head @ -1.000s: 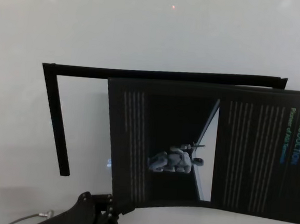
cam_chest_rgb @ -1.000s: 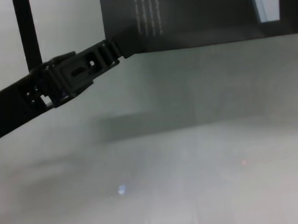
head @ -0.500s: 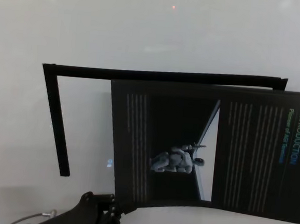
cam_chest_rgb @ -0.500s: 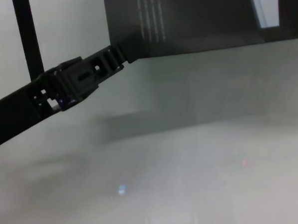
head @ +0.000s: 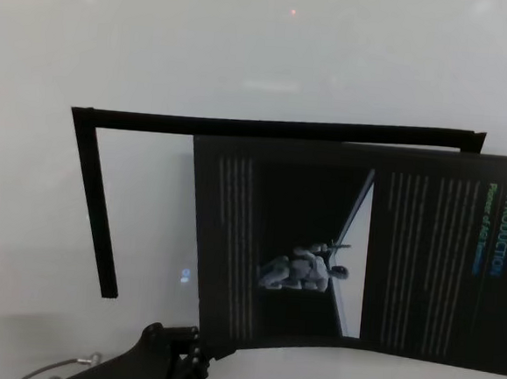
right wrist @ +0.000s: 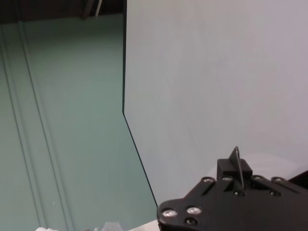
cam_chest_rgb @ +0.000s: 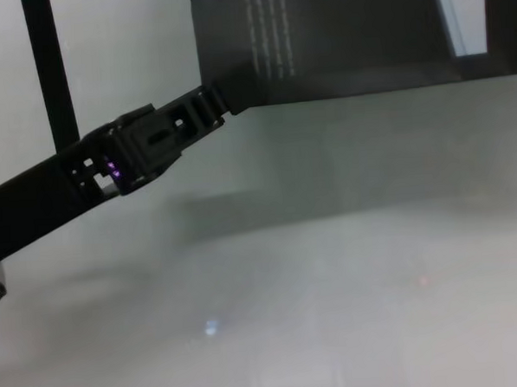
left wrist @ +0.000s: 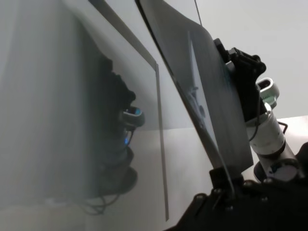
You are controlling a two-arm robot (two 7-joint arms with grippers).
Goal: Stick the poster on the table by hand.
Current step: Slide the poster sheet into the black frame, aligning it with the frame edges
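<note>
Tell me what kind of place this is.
Probably a robot test bench: a plain pale table marked with a black corner bar, where the left gripper holds a printed company poster.

The head view looks forward and down on the poster and the table. The chest view sits lower and nearer, sharing the poster's near-left corner and the left gripper there. The left wrist view looks close along the sheet from its own gripper and also catches the right gripper farther off.

Left end effector at poster corner
</note>
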